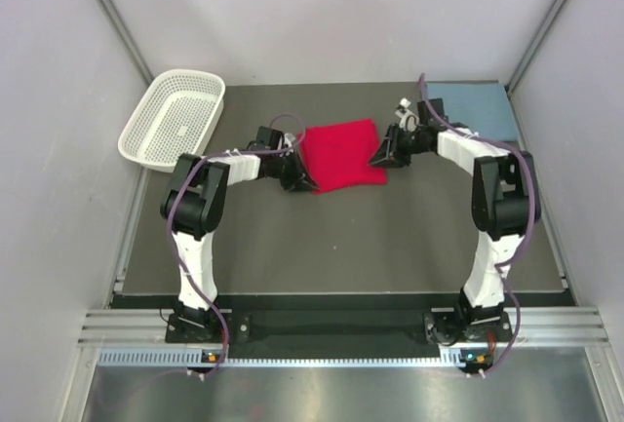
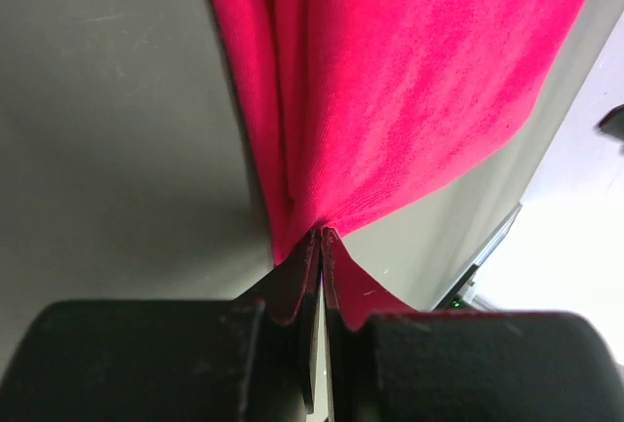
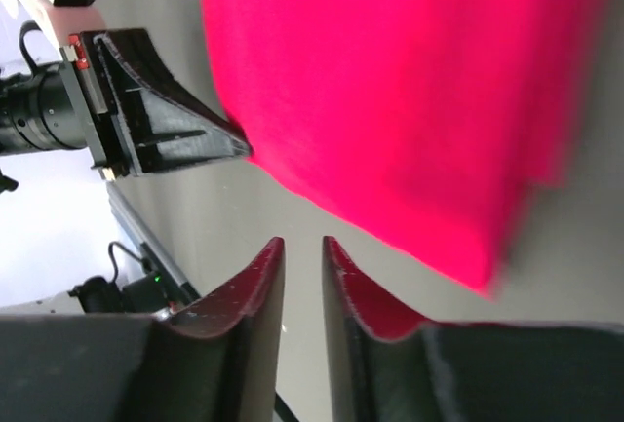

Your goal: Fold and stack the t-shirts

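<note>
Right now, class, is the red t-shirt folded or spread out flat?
Folded. The red t-shirt is a compact rectangle, no sleeves showing; the left wrist view shows stacked layers at its edge.

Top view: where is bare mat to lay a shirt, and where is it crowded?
Free: the wide patch nearer than the red shirt, between the left arm and right arm; a strip between basket and blue shirt. Crowded: the red shirt's sides.
</note>
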`<state>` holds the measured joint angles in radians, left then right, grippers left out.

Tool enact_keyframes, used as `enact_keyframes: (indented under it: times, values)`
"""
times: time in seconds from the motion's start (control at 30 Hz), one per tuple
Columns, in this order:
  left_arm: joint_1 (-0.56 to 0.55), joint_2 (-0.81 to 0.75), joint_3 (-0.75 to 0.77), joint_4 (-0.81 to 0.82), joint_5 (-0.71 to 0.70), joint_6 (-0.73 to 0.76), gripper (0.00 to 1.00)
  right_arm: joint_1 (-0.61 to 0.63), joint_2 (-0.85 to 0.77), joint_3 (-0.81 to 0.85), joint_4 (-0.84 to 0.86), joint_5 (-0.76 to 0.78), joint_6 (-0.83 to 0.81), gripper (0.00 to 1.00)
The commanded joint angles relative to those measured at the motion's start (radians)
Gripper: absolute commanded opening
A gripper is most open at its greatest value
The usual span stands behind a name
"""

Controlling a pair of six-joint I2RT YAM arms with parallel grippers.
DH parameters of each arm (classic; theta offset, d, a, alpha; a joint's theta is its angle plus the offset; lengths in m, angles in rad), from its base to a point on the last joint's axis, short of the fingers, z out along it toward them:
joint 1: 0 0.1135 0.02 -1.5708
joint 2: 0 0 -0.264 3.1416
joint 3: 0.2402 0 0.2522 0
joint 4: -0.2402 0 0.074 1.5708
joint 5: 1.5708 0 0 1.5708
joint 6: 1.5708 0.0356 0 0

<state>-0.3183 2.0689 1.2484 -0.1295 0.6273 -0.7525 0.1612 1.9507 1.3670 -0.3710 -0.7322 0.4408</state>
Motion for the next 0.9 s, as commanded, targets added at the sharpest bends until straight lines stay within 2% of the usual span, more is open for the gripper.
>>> enact_keyframes:
  times: [0.0,0.17,0.33,0.43,0.57,0.7,0.8,0.87]
  values:
    - [0.007,-0.021,-0.004,-0.056,-0.044,0.081,0.07,0.101,0.072,0.073,0.108,-0.068,0.056,0.21]
    - [0.013,0.002,0.003,-0.067,-0.04,0.074,0.07,0.155,0.161,0.109,0.188,-0.091,0.11,0.18]
    - [0.019,0.02,0.003,-0.074,-0.035,0.073,0.06,0.057,0.205,0.008,0.276,-0.118,0.142,0.17]
    - [0.019,0.033,0.032,-0.119,-0.037,0.094,0.06,-0.014,0.18,-0.042,0.233,-0.119,0.047,0.25]
    - [0.019,0.031,0.068,-0.2,-0.049,0.151,0.06,-0.057,0.108,-0.039,0.038,-0.087,-0.126,0.31]
    - [0.018,-0.007,0.103,-0.277,-0.06,0.196,0.07,-0.091,-0.05,-0.104,0.017,-0.033,-0.116,0.36]
    - [0.018,-0.061,0.118,-0.329,-0.063,0.212,0.13,-0.1,-0.099,-0.135,0.024,0.003,-0.096,0.46]
    - [0.018,-0.098,0.121,-0.346,-0.063,0.206,0.23,-0.101,-0.095,-0.123,0.02,0.03,-0.096,0.5]
